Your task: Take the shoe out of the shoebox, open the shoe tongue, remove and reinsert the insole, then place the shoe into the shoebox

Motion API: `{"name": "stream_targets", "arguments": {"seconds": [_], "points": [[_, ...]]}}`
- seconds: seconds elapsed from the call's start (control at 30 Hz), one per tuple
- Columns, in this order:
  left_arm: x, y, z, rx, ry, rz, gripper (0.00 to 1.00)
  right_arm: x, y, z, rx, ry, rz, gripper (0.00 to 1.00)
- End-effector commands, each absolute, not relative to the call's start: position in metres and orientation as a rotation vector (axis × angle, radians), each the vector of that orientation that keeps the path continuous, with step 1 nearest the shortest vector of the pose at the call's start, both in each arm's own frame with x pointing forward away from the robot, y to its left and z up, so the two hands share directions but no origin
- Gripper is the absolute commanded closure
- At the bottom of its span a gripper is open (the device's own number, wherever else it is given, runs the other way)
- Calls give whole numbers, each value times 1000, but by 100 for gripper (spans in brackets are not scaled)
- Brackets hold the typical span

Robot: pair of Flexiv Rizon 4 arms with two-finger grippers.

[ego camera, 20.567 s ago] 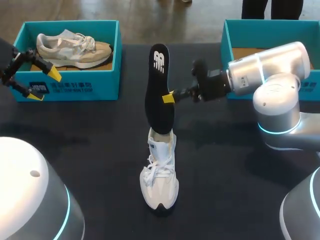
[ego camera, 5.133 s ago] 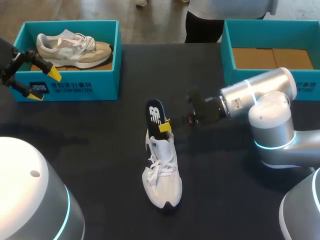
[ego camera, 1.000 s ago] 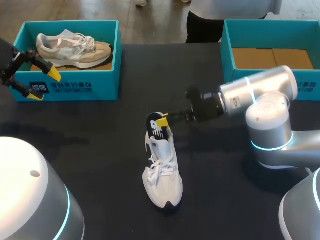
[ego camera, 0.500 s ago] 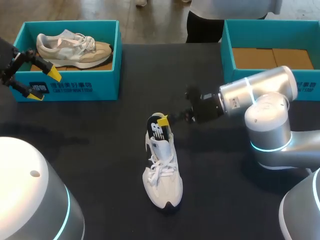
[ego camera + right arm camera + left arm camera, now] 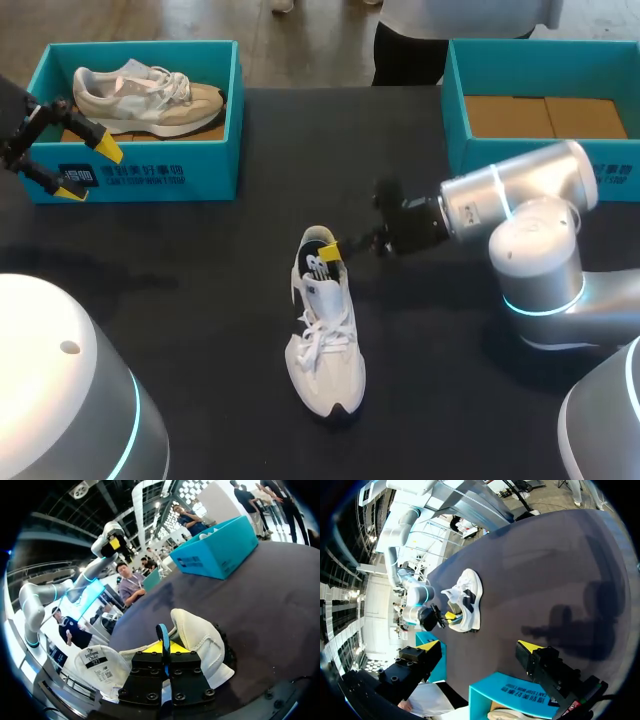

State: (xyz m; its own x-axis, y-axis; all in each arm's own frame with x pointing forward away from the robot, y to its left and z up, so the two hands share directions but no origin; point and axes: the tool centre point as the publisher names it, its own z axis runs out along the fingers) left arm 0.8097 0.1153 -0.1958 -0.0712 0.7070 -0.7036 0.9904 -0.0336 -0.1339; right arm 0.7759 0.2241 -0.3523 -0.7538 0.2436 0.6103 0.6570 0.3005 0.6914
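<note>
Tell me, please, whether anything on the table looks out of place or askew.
Yes: the insole is not seated. Its heel end sticks up out of the shoe at mid-table, pinched edge-on in the right hand. Nothing looks spilled or damaged.

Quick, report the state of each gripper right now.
Left gripper: fingers open, holding nothing.
Right gripper: fingers shut on the insole, which is mostly inside the white shoe.
</note>
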Motion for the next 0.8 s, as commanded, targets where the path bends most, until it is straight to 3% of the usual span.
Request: {"name": "stream_targets", "arguments": {"seconds": [0.03, 0.57, 0.73, 0.8], "points": [[810, 116, -196, 1781, 1819, -879, 0, 771, 224, -354, -815, -2199, -1438, 100], [810, 116, -196, 1781, 1819, -879, 0, 771, 226, -358, -829, -2222, -1386, 100], [810, 116, -196, 1781, 1819, -879, 0, 774, 227, -353, -823, -2233, -1409, 60], [810, 116, -196, 1781, 1819, -879, 0, 775, 227, -352, -823, -2240, -1416, 52]]}}
